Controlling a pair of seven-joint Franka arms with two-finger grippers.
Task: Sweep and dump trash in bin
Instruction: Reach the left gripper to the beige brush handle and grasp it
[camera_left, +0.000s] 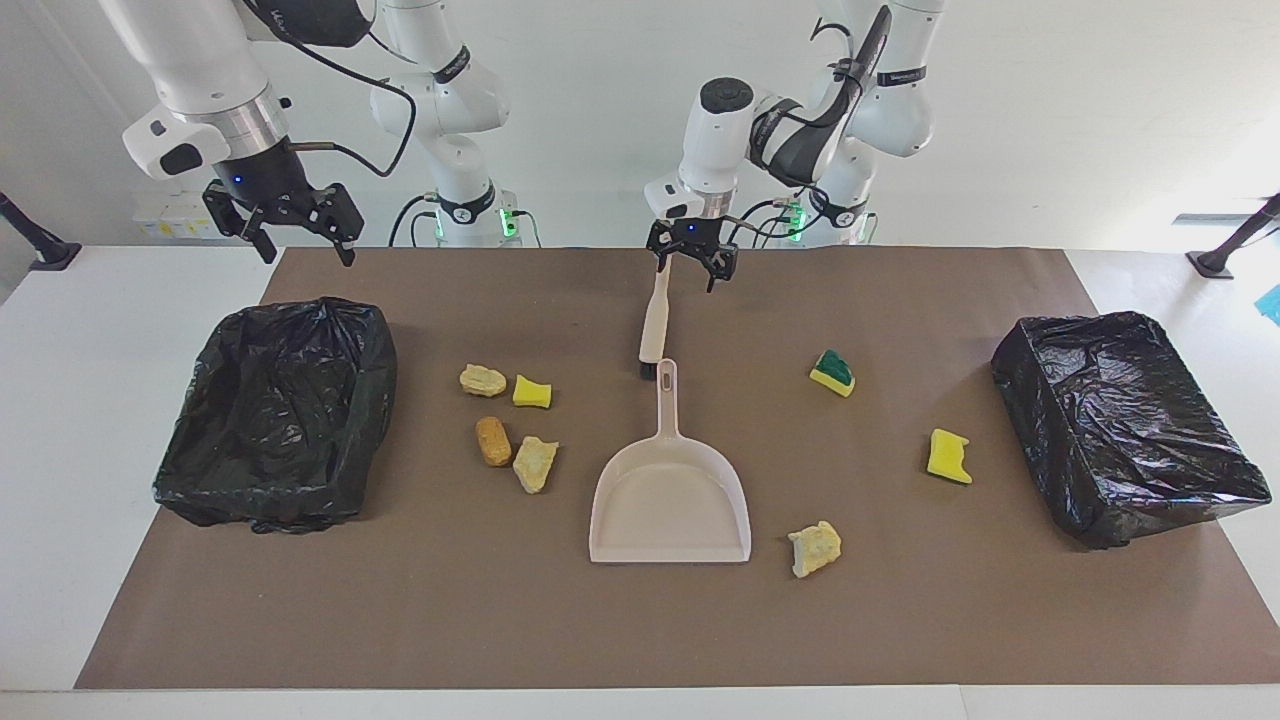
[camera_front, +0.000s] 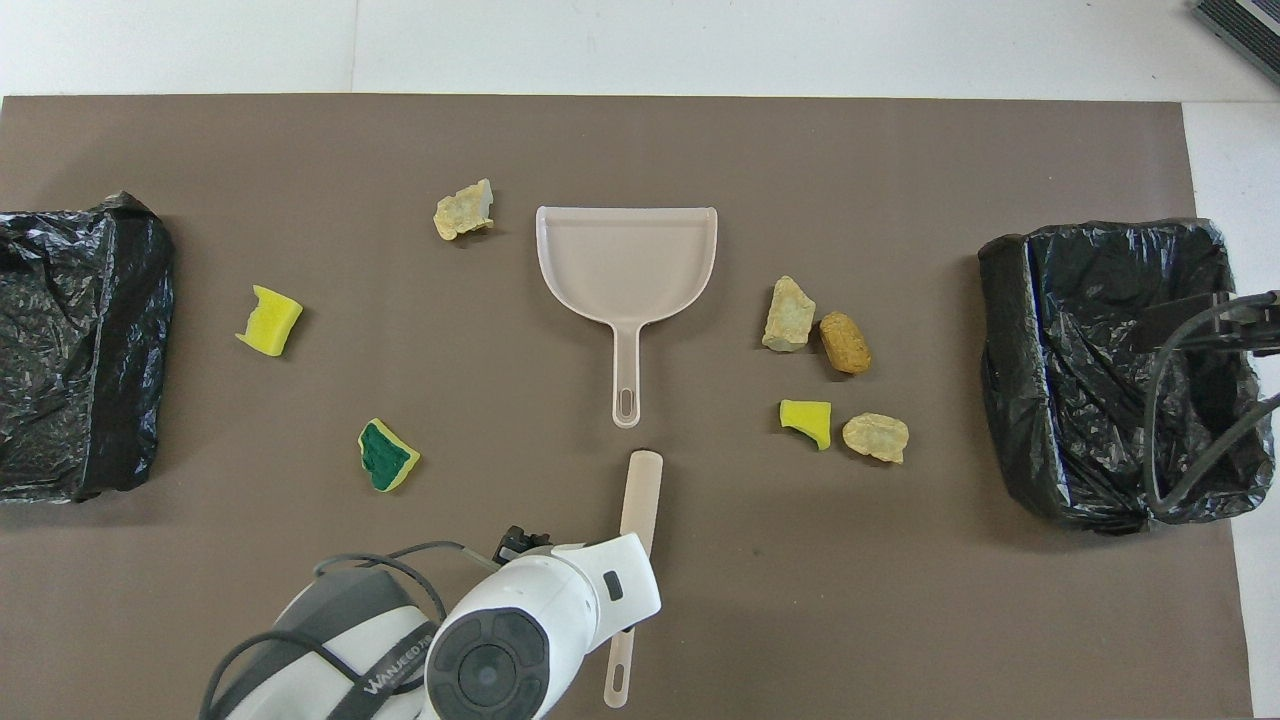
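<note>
A broad brown mat (camera_left: 640, 620) covers the white table, and at each end sits a box lined with crinkled black plastic: the bin at the right arm's end (camera_left: 275, 415) and the bin at the left arm's end (camera_left: 1125, 425), placed so either arm could tip a load in close by. In the middle lies the beige plastic dustpan (camera_left: 670, 500), mouth turned away from the robots and handle toward them, and the beige brush with black bristles (camera_left: 654, 322) lies in line with it, its bristles just short of the dustpan's handle; probably each arm is to take one tool. The trash is all loose on the mat, none in the pan or a bin: four scraps cluster toward the right arm's end (camera_left: 508, 425), while the green-topped yellow wedge (camera_left: 832, 372), a yellow sponge bit (camera_left: 948, 456) and a pale chunk (camera_left: 815, 548) beside the pan's mouth lie toward the left arm's end. The left gripper (camera_left: 691, 268) hangs spread over the brush's handle, apparently about to grasp it; the facing view shows those fingers apart, whereas from overhead the arm's body hides them. The right gripper (camera_left: 296, 238) waits unclenched and empty above the mat's edge near its bin, visible in both views.
</note>
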